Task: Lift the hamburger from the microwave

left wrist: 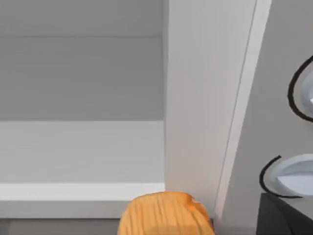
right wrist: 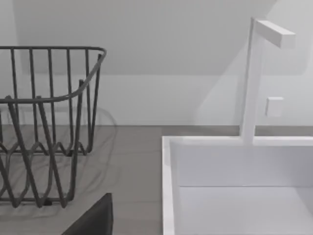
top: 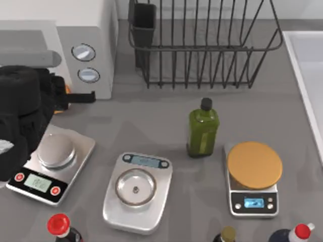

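The microwave point(top: 96, 30) stands at the table's back left, its two dials point(top: 84, 52) facing the front. My left arm reaches in front of its opening. The left gripper point(top: 70, 98) is open by the hamburger point(top: 67, 89), which shows as orange slivers at the arm's edge. In the left wrist view the orange-tan bun point(left wrist: 164, 213) sits very close, just in front of the cavity's front lip and beside the panel's dials point(left wrist: 293, 174). The arm hides most of the bun from above. A dark part of my right gripper point(right wrist: 93, 218) shows in the right wrist view, parked off the table's right side.
Three kitchen scales point(top: 50, 164) point(top: 137, 191) point(top: 252, 186) line the front; the right one carries a flat orange disc point(top: 254, 165). A green bottle point(top: 203, 128) stands mid-table, a wire rack point(top: 202, 45) behind it, a white sink point(top: 308, 70) at right. Bottles point(top: 60, 227) crowd the front edge.
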You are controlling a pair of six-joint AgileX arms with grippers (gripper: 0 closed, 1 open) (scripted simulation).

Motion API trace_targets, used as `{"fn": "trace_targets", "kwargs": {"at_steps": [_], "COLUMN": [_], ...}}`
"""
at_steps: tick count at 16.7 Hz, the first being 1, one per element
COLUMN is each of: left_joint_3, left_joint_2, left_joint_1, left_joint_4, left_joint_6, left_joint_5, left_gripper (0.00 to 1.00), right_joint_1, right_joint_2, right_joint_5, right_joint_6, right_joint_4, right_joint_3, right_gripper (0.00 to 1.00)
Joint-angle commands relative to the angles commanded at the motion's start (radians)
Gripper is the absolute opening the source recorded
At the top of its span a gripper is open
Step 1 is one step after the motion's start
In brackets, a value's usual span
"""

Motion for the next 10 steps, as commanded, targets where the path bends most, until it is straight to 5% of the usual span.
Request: {"fn": "trace_targets", "kwargs": {"at_steps": [6,10], "left_joint_3": [-0.100,-0.151], "left_joint_2": [0.313,0.434], "left_joint_1": [0.000,0.003], "left_joint_4": [0.458,0.615], "left_joint_6": [0.001,0.002], "left_joint_5": [0.003,0.008], "left_gripper": [0.00,0.00], "right_joint_1": [0.000,0.000], "right_joint_2": [0.000,0.000], "right_joint_5": [0.000,0.000], "right_joint_6": [0.000,0.000], "right_joint_4": [0.000,0.000], "right_joint_3": [0.000,0.000], "right_gripper": [1.00,1.00]}}
